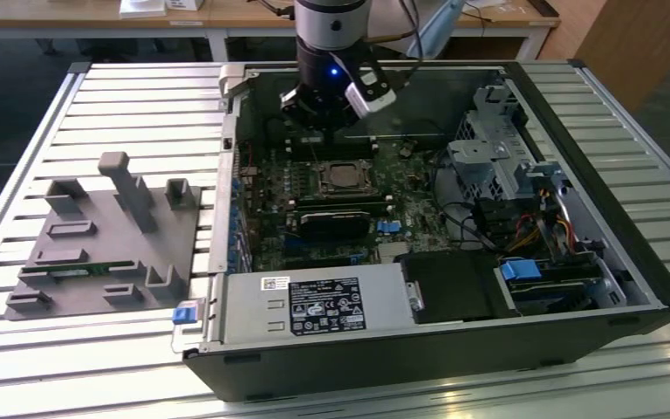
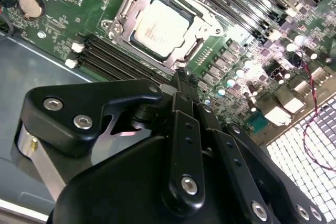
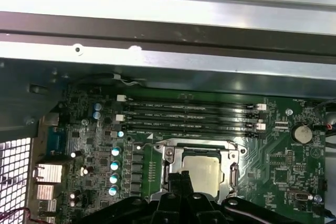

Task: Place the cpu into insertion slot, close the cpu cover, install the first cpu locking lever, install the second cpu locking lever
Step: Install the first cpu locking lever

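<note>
The cpu (image 2: 157,27) lies flat in the insertion slot (image 2: 177,4), its pale metal face up, near the middle of the green board. The cpu cover (image 2: 206,24) appears folded down around it, so only the face shows through the window. Whether the locking levers are latched I cannot tell. The chip is probably light, stiff and thin, with a smooth face that gives little grip and an underside that would not forgive a skewed drop. Its bare edges would be the place to hold it, and the frame now hides those. The cover looks like thin springy sheet metal, best pushed at its free edge. The pincer (image 2: 182,77) hangs just above the socket's edge, fingertips pressed together with nothing between them. The long black memory slots (image 3: 189,116) run close along one side of the socket, and a row of capacitors (image 3: 114,163) stands along another. The room straight above is open. Beyond the slots rises the case wall (image 3: 168,30); the case rests on a slatted surface (image 1: 137,96).
</note>
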`<state>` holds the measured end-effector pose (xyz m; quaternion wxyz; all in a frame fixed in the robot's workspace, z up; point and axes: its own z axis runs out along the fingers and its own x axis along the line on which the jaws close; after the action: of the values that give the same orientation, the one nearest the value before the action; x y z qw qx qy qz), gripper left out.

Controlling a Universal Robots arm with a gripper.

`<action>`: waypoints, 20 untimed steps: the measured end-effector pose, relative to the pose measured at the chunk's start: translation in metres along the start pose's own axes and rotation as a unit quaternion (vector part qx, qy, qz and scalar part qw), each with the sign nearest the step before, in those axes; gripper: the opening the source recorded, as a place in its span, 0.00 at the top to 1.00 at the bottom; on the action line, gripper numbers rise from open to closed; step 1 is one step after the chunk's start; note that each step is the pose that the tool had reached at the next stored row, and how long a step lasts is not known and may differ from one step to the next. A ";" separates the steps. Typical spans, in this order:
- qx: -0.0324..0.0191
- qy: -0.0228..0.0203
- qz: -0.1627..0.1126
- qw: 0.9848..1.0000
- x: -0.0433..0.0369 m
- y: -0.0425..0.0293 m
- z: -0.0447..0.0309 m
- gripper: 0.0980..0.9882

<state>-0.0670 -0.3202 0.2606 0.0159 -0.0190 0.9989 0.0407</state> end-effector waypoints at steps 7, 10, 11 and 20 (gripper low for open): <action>0.000 -0.001 0.000 1.000 0.0153 0.0006 -0.0003 0.99; 0.000 -0.001 0.000 1.000 0.0235 0.0009 -0.0003 0.99; 0.000 -0.001 0.000 1.000 0.0252 0.0010 -0.0003 0.99; 0.000 -0.001 0.000 1.000 0.0366 0.0057 0.0020 0.99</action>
<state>-0.1038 -0.3156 0.2579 0.0169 -0.0190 0.9988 0.0407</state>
